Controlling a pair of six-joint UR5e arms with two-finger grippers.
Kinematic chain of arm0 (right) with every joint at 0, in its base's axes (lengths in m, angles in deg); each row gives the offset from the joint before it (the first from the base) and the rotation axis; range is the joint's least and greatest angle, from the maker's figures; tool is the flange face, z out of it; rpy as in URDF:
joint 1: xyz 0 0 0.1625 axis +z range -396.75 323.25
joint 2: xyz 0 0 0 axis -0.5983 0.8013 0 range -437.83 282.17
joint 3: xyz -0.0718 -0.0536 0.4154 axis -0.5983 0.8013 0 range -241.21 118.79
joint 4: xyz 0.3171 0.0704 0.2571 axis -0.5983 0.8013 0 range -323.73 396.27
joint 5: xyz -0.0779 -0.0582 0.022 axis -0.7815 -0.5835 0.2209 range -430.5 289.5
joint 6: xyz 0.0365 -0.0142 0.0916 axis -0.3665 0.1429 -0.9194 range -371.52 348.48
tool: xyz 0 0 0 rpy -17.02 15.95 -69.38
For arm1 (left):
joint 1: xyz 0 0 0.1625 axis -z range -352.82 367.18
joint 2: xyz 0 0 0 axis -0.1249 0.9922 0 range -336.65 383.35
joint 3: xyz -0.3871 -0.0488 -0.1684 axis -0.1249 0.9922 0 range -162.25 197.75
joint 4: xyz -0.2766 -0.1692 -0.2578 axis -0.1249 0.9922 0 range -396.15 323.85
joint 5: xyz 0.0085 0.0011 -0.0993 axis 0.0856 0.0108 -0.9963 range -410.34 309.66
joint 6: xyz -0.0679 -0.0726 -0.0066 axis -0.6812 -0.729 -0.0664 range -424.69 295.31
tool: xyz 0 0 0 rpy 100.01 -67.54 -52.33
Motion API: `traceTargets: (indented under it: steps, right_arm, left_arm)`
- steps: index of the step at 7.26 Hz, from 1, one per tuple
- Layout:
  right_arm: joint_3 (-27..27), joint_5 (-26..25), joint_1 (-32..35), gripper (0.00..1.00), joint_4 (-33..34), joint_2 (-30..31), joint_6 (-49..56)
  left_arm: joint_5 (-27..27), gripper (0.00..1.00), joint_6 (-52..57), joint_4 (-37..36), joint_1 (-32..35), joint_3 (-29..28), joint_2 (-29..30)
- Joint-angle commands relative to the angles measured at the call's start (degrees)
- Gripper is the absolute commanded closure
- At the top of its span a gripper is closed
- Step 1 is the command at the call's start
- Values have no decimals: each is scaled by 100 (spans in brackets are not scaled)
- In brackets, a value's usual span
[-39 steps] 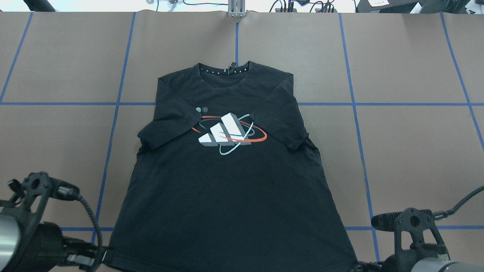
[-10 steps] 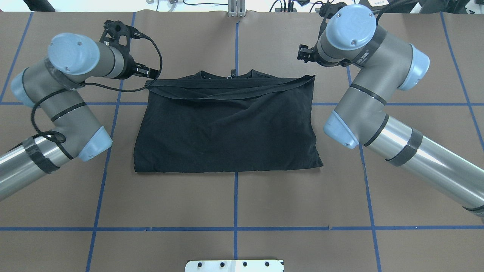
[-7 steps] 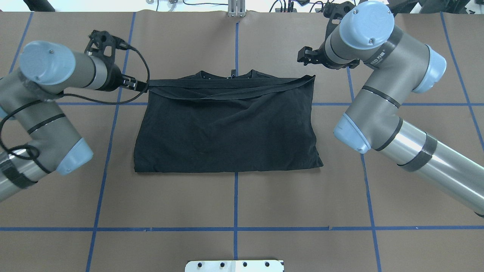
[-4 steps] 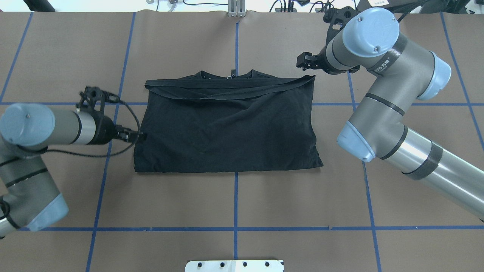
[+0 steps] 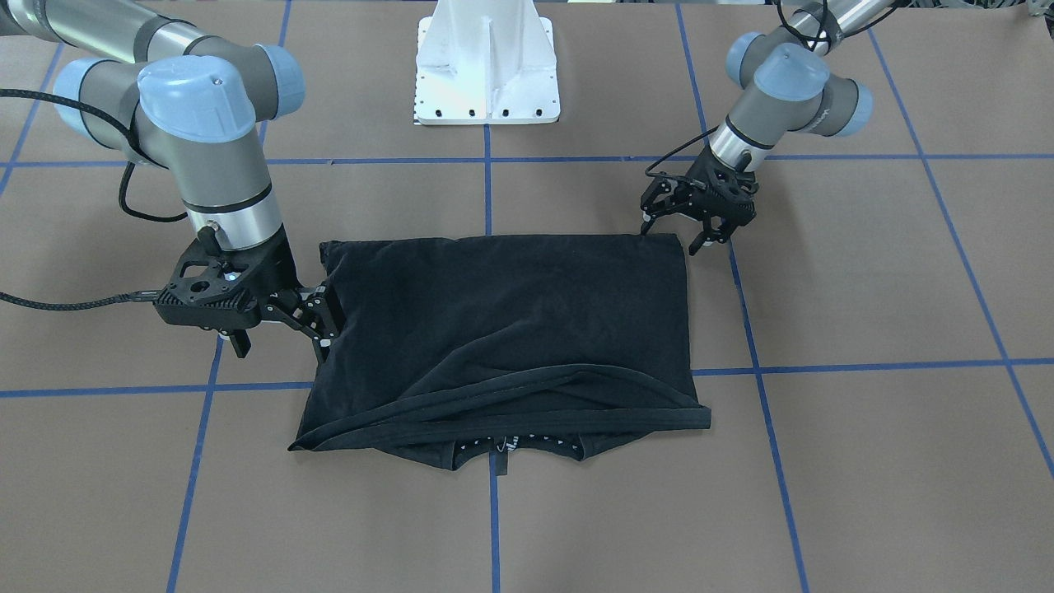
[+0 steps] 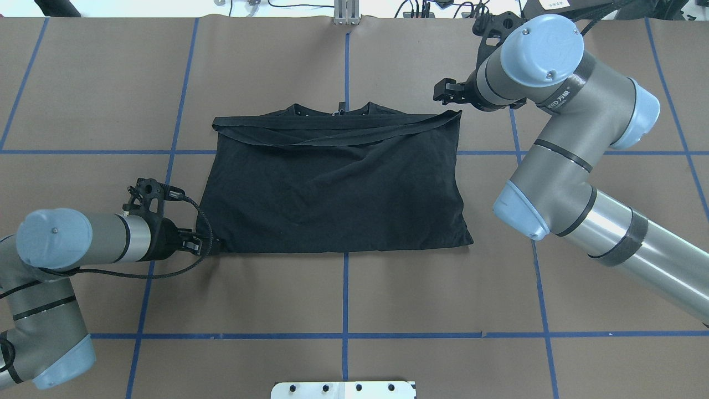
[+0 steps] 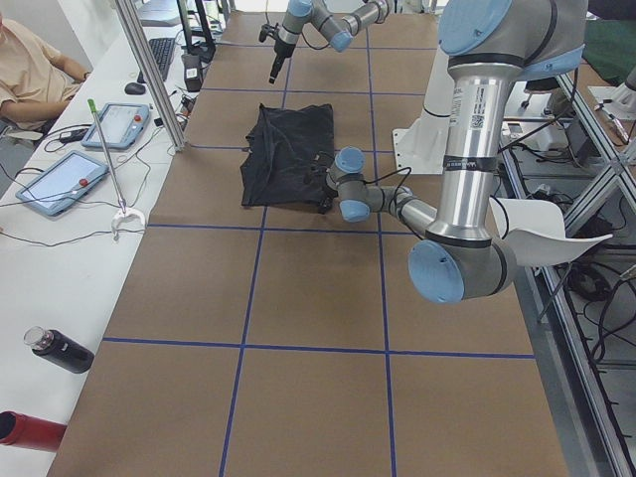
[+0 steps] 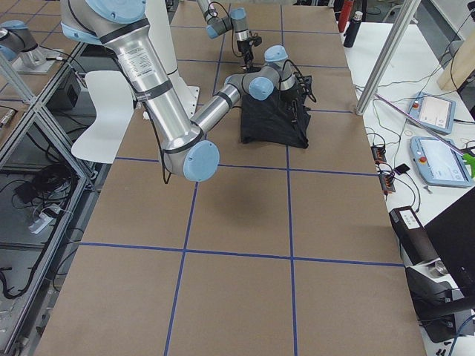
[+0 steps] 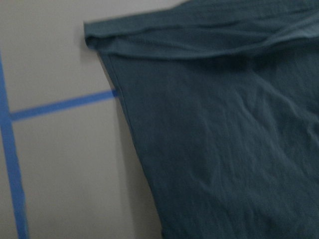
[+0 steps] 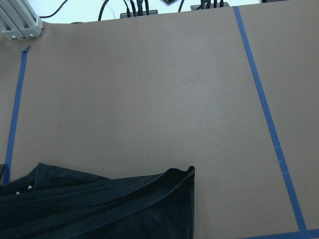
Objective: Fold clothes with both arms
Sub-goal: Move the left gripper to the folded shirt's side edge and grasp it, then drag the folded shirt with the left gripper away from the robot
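Observation:
The black T-shirt [image 6: 332, 188] lies folded in half on the brown table, its hem laid up near the collar [image 6: 332, 109] and its print hidden. My left gripper [image 6: 213, 243] is open and low at the shirt's near-left corner; in the front view [image 5: 671, 235] one fingertip [image 5: 647, 224] is at that corner. My right gripper [image 6: 441, 94] is open and empty, raised by the far-right corner; it also shows in the front view [image 5: 324, 323]. The right wrist view shows that corner [image 10: 184, 174] from above. The left wrist view shows cloth, bare table and blue tape.
The white pedestal base [image 5: 487, 62] stands at the near middle edge. Blue tape lines [image 6: 344, 293] grid the table. A metal bracket [image 6: 347, 14] and cables sit at the far edge. Tablets [image 7: 62, 179] and bottles [image 7: 60, 350] lie on the side bench.
The shirt went from flat, print up, to folded in half. My left gripper let go of the hem and moved down the shirt's left edge to its near-left corner. The right arm moved to the far-right corner.

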Motion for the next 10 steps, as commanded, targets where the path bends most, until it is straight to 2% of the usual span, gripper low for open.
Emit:
traceTargets:
  steps: [1, 3, 6, 7, 9, 10]
  right_arm:
    - [4, -1, -1, 0, 0, 1, 3]
    - [4, -1, -1, 0, 0, 1, 3]
    - [-5, -9, -89, 0, -9, 1, -59]
    - [-5, -9, -115, 0, -9, 1, -59]
    - [-5, -9, -160, 0, -9, 1, -76]
    - [-5, -9, -177, 0, -9, 1, -85]
  left_arm:
    - [60, 57, -99, 7, -105, -7, 21]
    - [60, 100, -107, 7, -105, 10, -5]
    - [77, 100, 180, -11, 36, 186, -215]
    - [78, 100, 792, -28, 358, 108, -216]
    - [42, 100, 1944, -46, 1393, -601, -51]
    - [42, 100, 2532, -46, 1947, -1397, 551]
